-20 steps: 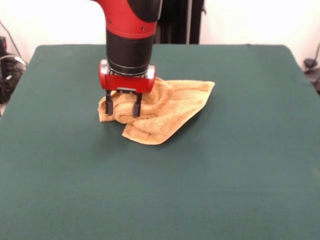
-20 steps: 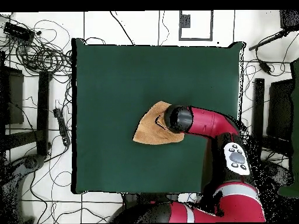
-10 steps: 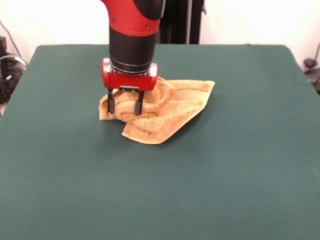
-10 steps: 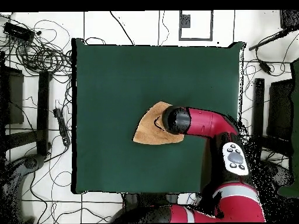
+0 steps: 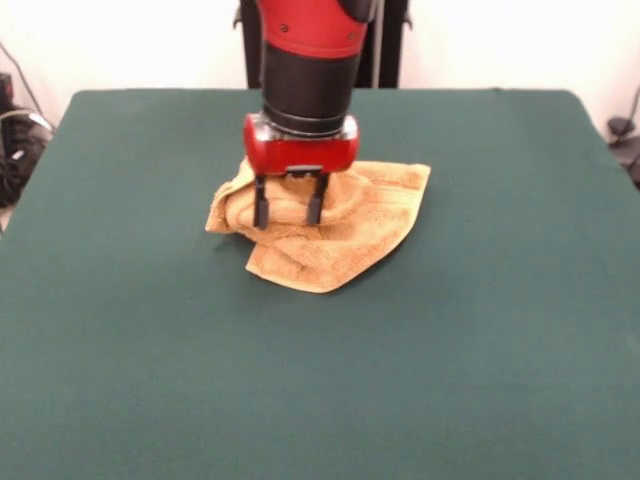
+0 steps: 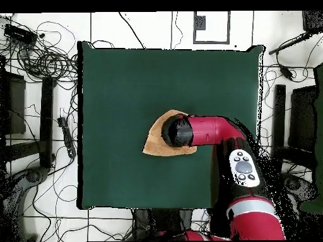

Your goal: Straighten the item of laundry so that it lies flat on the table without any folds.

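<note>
A soft, limp towel [image 5: 330, 235] is seen crumpled on the green surface [image 5: 320, 380]; the pincer [image 5: 288, 206] is spread apart over its folds; a free corner is judged the best hold.

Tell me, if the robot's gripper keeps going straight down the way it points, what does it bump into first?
Most likely the crumpled towel: the gripper points straight down with open fingers over its bunched folds. The green table lies underneath.
</note>
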Robot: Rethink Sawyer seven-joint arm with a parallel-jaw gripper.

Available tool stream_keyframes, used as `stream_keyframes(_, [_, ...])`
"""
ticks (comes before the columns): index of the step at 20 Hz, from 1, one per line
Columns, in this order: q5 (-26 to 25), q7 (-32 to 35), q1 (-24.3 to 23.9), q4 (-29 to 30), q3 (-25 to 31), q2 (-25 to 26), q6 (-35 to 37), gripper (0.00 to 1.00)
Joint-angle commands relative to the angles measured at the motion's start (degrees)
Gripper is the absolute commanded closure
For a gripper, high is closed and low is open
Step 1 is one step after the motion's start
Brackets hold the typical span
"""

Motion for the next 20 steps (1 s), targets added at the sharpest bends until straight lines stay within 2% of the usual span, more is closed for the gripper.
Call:
stream_keyframes(1, [-5.78, -16.46, -0.94, 5.61, 11.96, 0.89, 7.21, 0.0])
stream_keyframes(20, [-10.06, -11.27, -3.06, 5.56, 14.78, 1.47, 10.18, 0.0])
